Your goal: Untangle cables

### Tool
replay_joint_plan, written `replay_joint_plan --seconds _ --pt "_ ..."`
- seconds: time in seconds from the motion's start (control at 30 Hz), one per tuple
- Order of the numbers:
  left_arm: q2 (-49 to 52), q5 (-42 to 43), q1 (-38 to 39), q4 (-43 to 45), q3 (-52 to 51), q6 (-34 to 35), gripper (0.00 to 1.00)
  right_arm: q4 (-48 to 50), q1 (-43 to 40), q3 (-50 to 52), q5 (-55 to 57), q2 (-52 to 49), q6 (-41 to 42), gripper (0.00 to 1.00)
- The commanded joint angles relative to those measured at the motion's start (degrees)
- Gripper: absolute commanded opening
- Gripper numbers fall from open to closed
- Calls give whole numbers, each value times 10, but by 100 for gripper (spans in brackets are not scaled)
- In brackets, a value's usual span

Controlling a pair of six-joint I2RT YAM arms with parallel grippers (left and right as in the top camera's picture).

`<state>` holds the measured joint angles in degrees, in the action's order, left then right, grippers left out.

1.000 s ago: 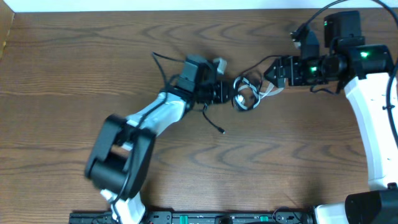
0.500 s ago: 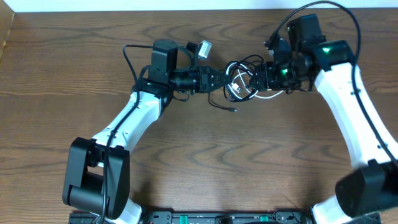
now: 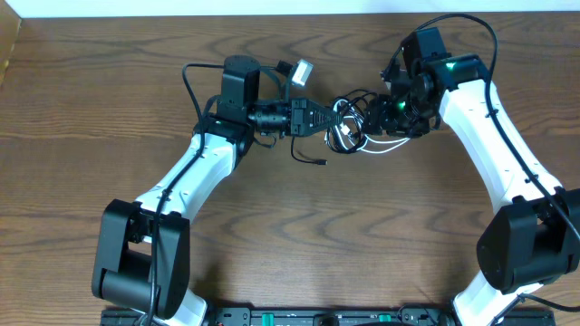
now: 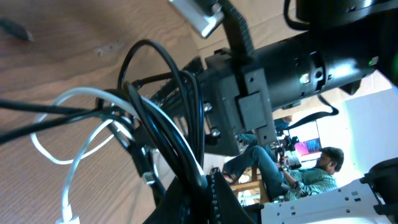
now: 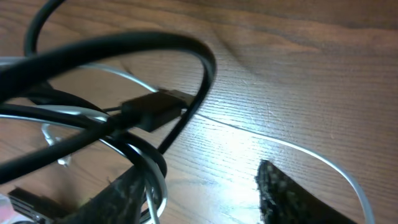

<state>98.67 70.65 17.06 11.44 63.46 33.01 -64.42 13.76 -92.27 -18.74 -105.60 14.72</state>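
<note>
The black cable (image 3: 348,101) and white cable (image 3: 384,148) form one tangle between my two grippers at the table's upper middle. My left gripper (image 3: 319,119) is shut on black loops of the tangle; the left wrist view shows the black cable (image 4: 166,93) running into its jaws (image 4: 206,194), with the white cable (image 4: 73,167) looping beside it. A loose black plug end (image 3: 323,163) trails below. My right gripper (image 3: 375,114) is open at the tangle's right side. In the right wrist view the black cable (image 5: 155,41) and its plug (image 5: 152,109) lie against the left finger, and the jaws (image 5: 199,175) stand wide apart. The white cable (image 5: 323,160) crosses the wood.
A silver plug-like piece (image 3: 299,71) sits above the left wrist. The wooden table (image 3: 299,235) spreads below the arms. A white wall edge (image 3: 181,7) runs along the back. The right gripper's body (image 4: 273,74) fills part of the left wrist view.
The left arm swung up. The right gripper moved in to the left against the tangle. The loose black plug end shifted left.
</note>
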Motion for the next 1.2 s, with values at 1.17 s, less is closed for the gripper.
replay_joint_plan --seconds 1.17 --pt "-6 21 -139 440 4 332 7 81 -155 211 225 -12 127 30"
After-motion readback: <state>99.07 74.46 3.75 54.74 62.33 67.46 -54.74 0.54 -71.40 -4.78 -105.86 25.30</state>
